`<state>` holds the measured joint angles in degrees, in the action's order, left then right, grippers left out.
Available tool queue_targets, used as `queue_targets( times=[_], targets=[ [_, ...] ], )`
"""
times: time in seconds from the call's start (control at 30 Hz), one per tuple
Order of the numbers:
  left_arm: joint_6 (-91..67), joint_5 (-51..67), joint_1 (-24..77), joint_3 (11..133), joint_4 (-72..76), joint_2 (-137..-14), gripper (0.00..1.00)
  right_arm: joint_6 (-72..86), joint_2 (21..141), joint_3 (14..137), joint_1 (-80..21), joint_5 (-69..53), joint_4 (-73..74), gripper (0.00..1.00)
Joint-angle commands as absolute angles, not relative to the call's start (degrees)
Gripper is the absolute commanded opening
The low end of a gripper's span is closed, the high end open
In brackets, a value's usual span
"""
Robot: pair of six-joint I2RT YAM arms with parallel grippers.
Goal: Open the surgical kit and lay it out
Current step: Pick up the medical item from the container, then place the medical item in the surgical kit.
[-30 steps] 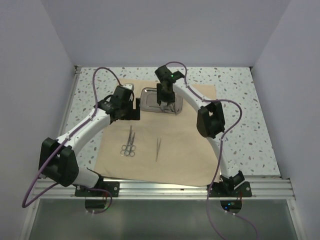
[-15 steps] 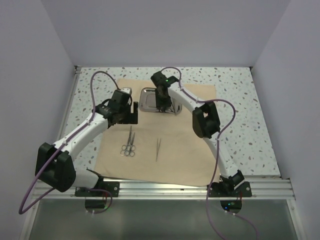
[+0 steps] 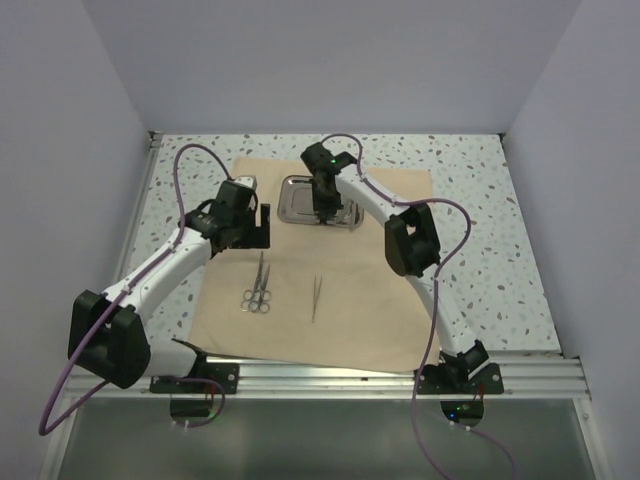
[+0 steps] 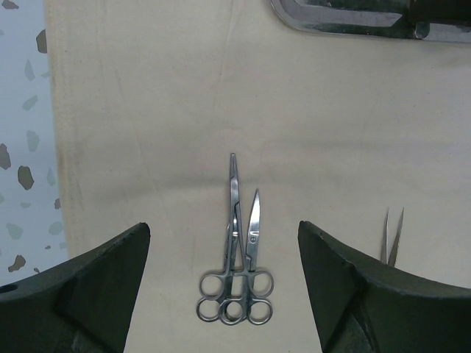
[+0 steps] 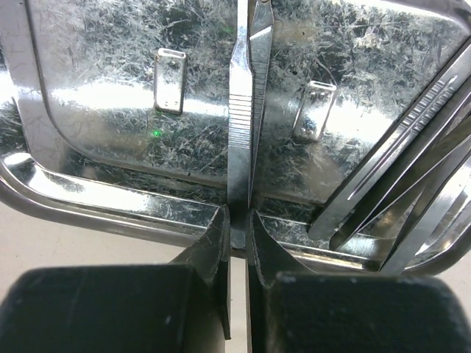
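The tan cloth [image 3: 350, 300] lies spread flat on the table. The shiny steel tray [image 3: 295, 200] stands at its far edge. My right gripper [image 5: 237, 217] is at the tray's near rim, shut on the end of a ribbed steel scalpel handle that lies in the tray [image 5: 110, 110]. More thin instruments [image 5: 412, 169] lean in the tray's right corner. Scissors and forceps [image 4: 239, 250] lie side by side on the cloth, their rings overlapping. My left gripper [image 4: 223, 232] hangs open above them, empty. A pair of tweezers [image 3: 316, 297] lies to their right.
Speckled tabletop [image 3: 480, 220] surrounds the cloth, and grey walls stand on three sides. An aluminium rail [image 3: 330, 378] runs along the near edge by the arm bases. Purple cables [image 3: 190, 160] loop off both arms.
The right gripper has moved down into the tray and closed on the scalpel handle. The left arm has drawn slightly left and back, its jaws unchanged.
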<state>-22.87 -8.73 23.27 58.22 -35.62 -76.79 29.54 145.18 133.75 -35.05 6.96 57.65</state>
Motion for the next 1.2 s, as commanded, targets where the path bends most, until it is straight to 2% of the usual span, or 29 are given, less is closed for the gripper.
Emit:
queue_targets(
  times=[0.0,0.27,0.47,0.57,0.67,0.9,1.03,1.17],
  targets=[
    [-21.6,-8.1,22.9,58.2,-33.7,-75.9,0.85,29.2,143.1,134.3,-35.5,8.1,60.8,0.00],
    [-21.6,-7.7,22.9,58.6,-32.9,-76.5,0.85,28.7,134.4,135.2,-35.6,8.3,62.7,0.00],
    [-21.1,-7.6,22.8,59.6,-32.8,-76.9,0.85,28.0,124.6,124.5,-35.5,9.1,61.7,0.00],
    [-20.8,-7.4,22.8,60.2,-32.6,-77.7,0.85,27.9,117.7,115.5,-35.6,9.4,61.1,0.00],
    [-20.6,-6.7,22.9,61.3,-31.1,-79.6,0.85,28.5,107.3,96.5,-35.6,9.5,58.3,0.00],
    [-20.4,-3.9,22.9,69.8,-28.8,-88.6,0.84,33.7,84.2,62.8,-35.5,8.4,53.9,0.00],
    [-20.5,-3.2,23.5,76.5,-28.6,-95.3,0.84,36.2,77.4,53.1,-35.7,5.9,51.3,0.00],
    [-20.9,-2.8,24.7,83.3,-28.7,-104.8,0.82,35.3,78.2,48.0,-35.6,0.8,48.0,0.00]
  ],
)
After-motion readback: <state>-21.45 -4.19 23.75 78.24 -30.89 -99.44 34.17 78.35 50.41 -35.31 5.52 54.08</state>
